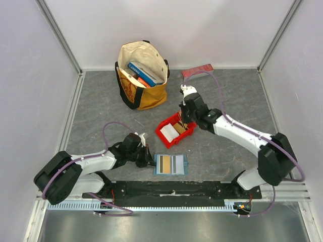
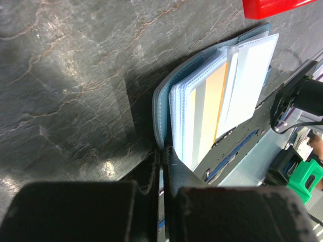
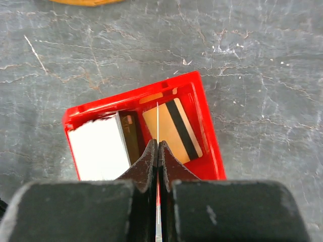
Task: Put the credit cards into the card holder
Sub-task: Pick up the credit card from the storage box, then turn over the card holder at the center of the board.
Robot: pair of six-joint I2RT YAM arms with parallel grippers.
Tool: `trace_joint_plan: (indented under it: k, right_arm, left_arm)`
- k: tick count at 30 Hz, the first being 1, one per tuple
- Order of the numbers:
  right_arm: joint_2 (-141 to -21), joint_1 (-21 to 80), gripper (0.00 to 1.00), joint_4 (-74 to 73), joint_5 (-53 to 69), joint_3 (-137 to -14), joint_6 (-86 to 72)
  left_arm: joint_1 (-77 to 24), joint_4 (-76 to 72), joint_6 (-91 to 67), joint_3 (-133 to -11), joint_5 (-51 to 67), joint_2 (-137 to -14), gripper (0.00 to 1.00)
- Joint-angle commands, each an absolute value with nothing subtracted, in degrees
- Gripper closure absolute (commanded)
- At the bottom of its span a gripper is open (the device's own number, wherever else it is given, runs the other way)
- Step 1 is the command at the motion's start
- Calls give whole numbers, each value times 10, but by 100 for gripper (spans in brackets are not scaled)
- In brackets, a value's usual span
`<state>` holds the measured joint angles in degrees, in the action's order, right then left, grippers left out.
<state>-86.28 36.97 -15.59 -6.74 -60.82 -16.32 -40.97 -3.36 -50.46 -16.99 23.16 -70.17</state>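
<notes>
The teal-blue card holder (image 1: 170,164) lies open near the front edge, with a tan card in its slots. My left gripper (image 1: 149,158) is shut on its left cover edge; in the left wrist view the jaws (image 2: 164,151) pinch the teal cover of the card holder (image 2: 222,96). My right gripper (image 1: 184,117) hovers over the red bin (image 1: 187,132). In the right wrist view it (image 3: 158,145) is shut on a thin card (image 3: 157,118) seen edge-on. In the bin (image 3: 209,146) lie a white card stack (image 3: 98,148), a tan striped card (image 3: 174,128) and a dark card (image 3: 132,136).
A yellow and cream tote bag (image 1: 143,75) holding books stands at the back. A long red box (image 1: 198,70) lies at the back wall. The black arm-base rail (image 1: 176,189) runs just in front of the card holder. The bin's corner shows in the left wrist view (image 2: 272,6).
</notes>
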Motion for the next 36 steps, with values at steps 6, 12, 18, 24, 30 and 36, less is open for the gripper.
trace_joint_plan:
  k: [6, 12, 18, 24, 30, 36]
  right_arm:
    - [-786, 532, 100, -311, -481, -630, -335]
    - [-718, 603, 100, -456, -541, -587, -523]
    - [-665, 629, 100, -470, -473, -480, -622]
    - [-679, 633, 100, -389, -422, -401, -626]
    - [-706, 633, 96, -338, -402, -362, -621]
    - [-701, 634, 90, -327, -387, -342, -620]
  left_arm:
    - [-410, -32, -481, -182, 230, -712, 98]
    - [-410, -25, -481, -181, 229, -704, 98]
    - [-410, -18, -481, -180, 229, -698, 98]
    - [-410, -15, -483, -176, 229, -692, 98]
    - [-410, -16, -484, -177, 229, -691, 98]
    - [-410, -16, -483, -181, 233, -695, 98]
